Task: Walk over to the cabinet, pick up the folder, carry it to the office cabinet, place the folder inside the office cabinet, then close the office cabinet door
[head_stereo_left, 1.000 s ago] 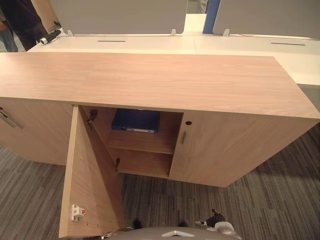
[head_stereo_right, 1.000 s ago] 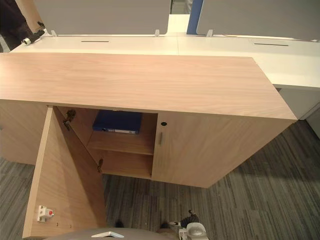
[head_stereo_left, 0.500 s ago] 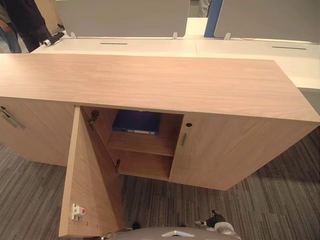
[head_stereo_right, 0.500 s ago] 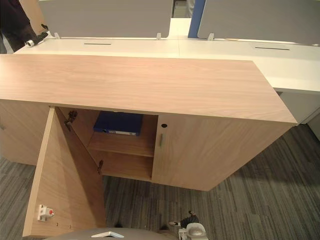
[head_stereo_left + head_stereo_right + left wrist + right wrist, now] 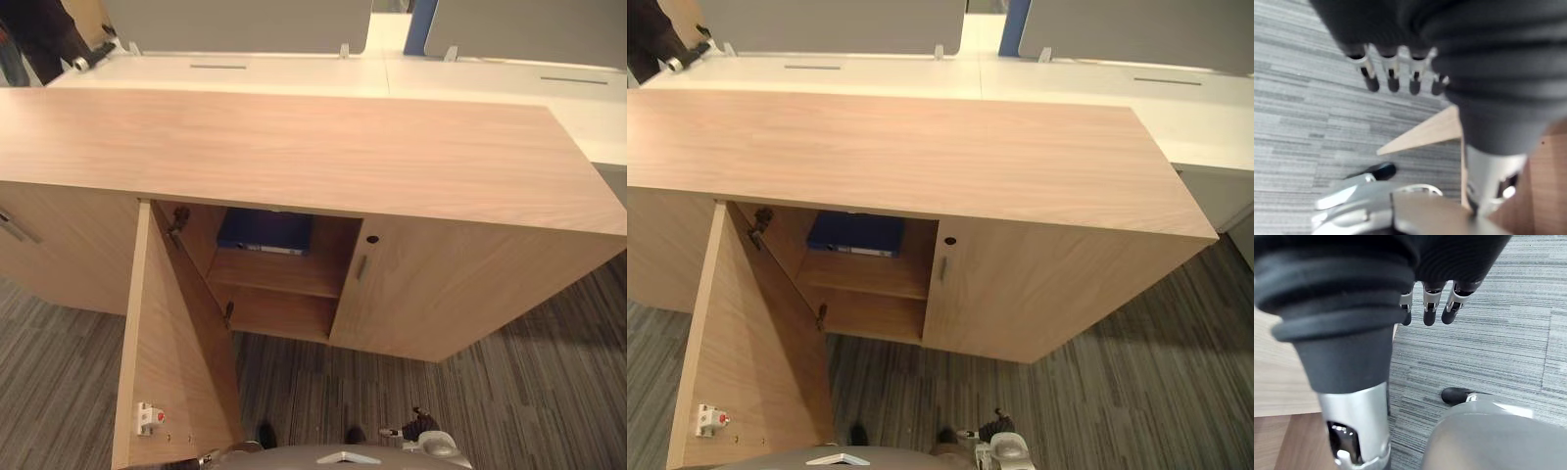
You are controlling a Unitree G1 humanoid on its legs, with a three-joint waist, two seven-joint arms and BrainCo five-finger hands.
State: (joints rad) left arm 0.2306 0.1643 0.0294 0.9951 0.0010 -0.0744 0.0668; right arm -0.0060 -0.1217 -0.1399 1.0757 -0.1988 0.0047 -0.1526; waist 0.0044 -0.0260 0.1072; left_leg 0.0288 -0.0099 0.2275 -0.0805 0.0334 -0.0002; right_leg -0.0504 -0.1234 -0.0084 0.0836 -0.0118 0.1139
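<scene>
The left hand (image 5: 1393, 73) hangs over the grey striped carpet (image 5: 1303, 112), fingers straight and empty. The light wooden cabinet door (image 5: 167, 362) stands wide open; to its right the flat blue folder (image 5: 265, 231) lies on the upper shelf inside the low wooden office cabinet (image 5: 294, 157). The right hand (image 5: 1430, 303) hangs with fingers relaxed, holding nothing
</scene>
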